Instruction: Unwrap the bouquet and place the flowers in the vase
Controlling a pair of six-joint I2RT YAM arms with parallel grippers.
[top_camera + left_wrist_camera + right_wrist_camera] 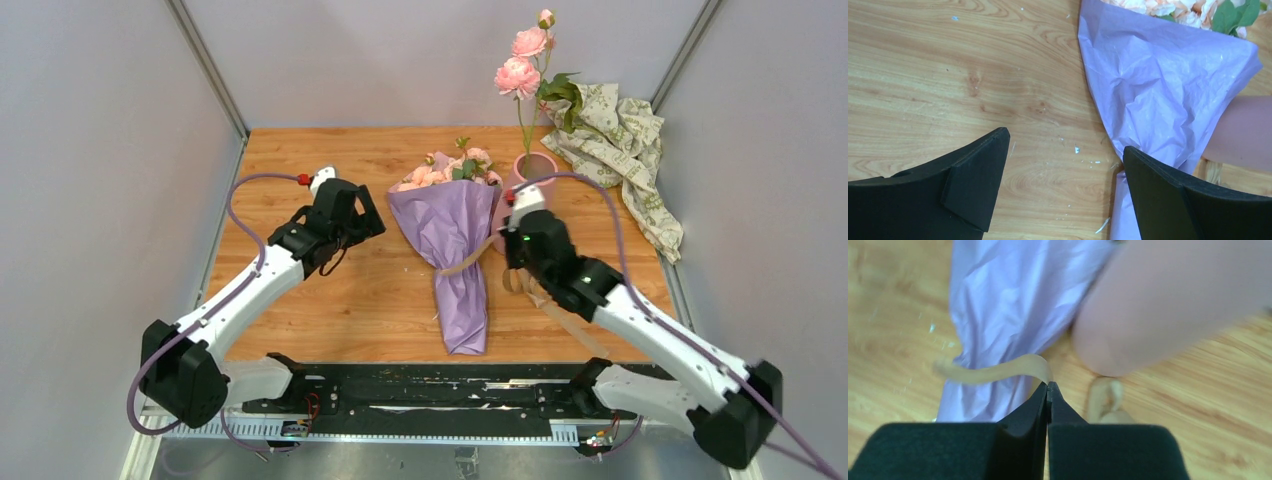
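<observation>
At the left, our left gripper (1063,145) hangs with its jaws spread wide over bare table (300,150), holding nothing, its right finger close to the lilac paper. The bouquet (455,235) lies flat mid-table, narrow tail toward us, and the flowers (450,172) spill out at the far end, wrapped and not yet freed.

The tan ribbon (998,371) no longer circles the cone's waist, and one loose end runs rightward into our right gripper (1049,390), whose jaws are clenched on it at the very tips. We judge the step in hand to be clearing the undone ribbon away.

To do it well, we should draw the end away from the bouquet, low and steady, so the knot slips rather than tightens. The grip is shallow, so a jerk could lose it. Our free left gripper could press the wrap down to stop the whole cone from sliding.

The vase (533,170) stands just behind the right gripper, with a tall stem (520,75) in it, so we keep the pull clear of it. Crumpled paper (620,140) lies far right.
</observation>
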